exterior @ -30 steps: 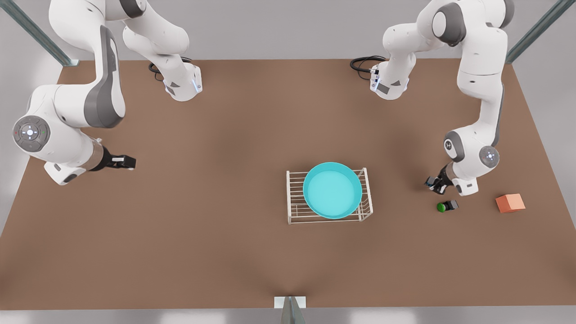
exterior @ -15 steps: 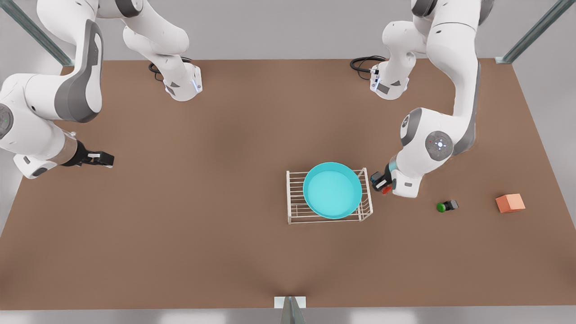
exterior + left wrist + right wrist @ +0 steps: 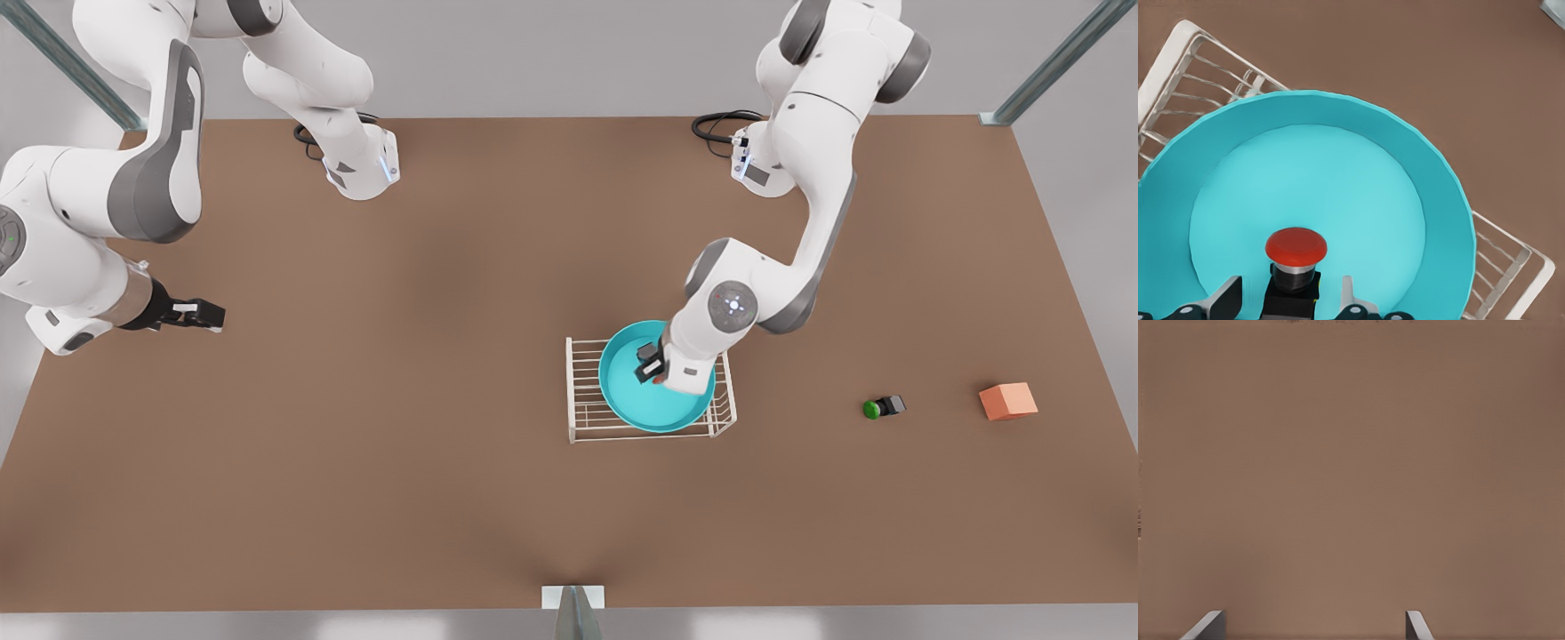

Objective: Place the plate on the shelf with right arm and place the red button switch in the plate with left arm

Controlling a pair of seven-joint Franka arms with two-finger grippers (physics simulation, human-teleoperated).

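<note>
The plate point(image 3: 656, 404) sits on the shelf point(image 3: 582, 391), near the middle of the desk point(image 3: 444, 444). The left hand point(image 3: 650, 366) hovers over the plate, open around the red switch point(image 3: 1296, 248); its fingers point(image 3: 1226, 298) flank the dark body, red cap forward. The right hand point(image 3: 200, 314) waits at the front view's left, well apart, fingers point(image 3: 1206, 625) spread wide over bare desk. A green switch point(image 3: 882, 408) and orange cube point(image 3: 1008, 401) lie at the front view's right.
</note>
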